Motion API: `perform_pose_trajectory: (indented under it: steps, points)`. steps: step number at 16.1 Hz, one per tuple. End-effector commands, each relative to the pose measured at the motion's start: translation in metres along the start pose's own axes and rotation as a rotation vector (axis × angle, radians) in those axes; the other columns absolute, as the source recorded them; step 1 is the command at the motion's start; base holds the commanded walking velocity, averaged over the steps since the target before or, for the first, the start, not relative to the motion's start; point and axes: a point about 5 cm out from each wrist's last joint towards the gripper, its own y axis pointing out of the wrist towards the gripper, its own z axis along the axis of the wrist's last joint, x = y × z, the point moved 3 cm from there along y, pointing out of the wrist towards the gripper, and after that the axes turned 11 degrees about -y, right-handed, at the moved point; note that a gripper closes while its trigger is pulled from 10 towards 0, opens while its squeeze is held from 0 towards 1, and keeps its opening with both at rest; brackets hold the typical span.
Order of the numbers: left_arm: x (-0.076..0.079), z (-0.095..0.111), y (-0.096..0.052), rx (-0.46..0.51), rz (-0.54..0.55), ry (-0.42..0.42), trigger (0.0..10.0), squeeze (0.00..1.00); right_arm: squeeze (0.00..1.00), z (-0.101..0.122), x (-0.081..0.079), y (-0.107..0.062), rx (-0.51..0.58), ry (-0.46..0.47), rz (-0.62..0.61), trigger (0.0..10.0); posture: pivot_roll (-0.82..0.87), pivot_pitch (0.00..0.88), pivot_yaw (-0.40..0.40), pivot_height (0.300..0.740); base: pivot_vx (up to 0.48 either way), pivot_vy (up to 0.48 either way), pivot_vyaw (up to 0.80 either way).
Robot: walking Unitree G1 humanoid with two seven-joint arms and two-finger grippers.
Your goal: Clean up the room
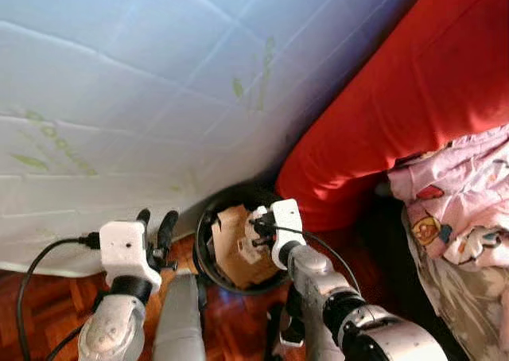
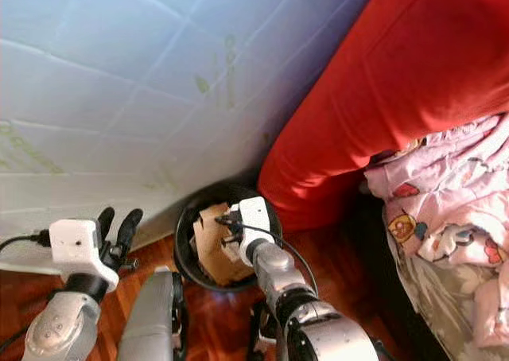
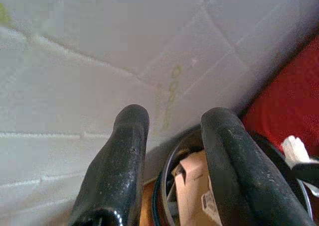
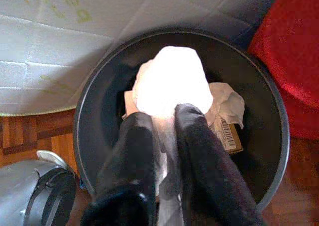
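Right pincer point(image 4: 164, 121) is up front in its wrist cam, both black fingers point(image 4: 199, 151) clenched on a white wad of tissue point(image 4: 172, 84), and it hangs right over the open mouth of the black bin point(image 4: 271, 101). Tissue sticks out past the fingertips, above the cardboard point(image 4: 227, 134) and crumpled paper lying inside the bin. Left pincer point(image 1: 157, 222) sits released, fingers spread, just beside the bin near the pale mattress point(image 1: 119, 98). Bin stands on the wood floor point(image 1: 48, 305), wedged between mattress and red cushion point(image 1: 413, 91).
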Motion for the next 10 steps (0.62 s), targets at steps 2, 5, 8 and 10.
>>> perform_pose_trajectory:
  steps: [2, 5, 8, 10]
  points:
    - [-0.0002, -0.0016, -0.0069, -0.028, 0.021, 0.012, 10.0, 0.00, 1.00, -0.0114, -0.0394, 0.0013, -0.023, 0.059, 0.094, 10.0, 0.33, 0.461, -0.124, 0.637, 0.000, 0.000, 0.00]
    - [0.0007, -0.0009, -0.0067, -0.033, 0.025, 0.013, 10.0, 0.00, 1.00, -0.0091, -0.0426, 0.0015, -0.010, 0.038, 0.115, 10.0, 0.33, 0.463, -0.129, 0.637, 0.000, 0.000, 0.00]
    - [0.0009, -0.0009, -0.0071, -0.036, 0.030, 0.012, 10.0, 0.00, 1.00, -0.0088, -0.0455, 0.0012, -0.002, 0.018, 0.134, 10.0, 0.34, 0.464, -0.133, 0.637, 0.000, 0.000, 0.00]
    - [0.0016, -0.0021, -0.0075, -0.045, 0.031, 0.010, 10.0, 0.00, 1.00, -0.0116, -0.0446, 0.0008, -0.014, 0.004, 0.128, 10.0, 0.33, 0.465, -0.136, 0.637, 0.000, 0.000, 0.00]
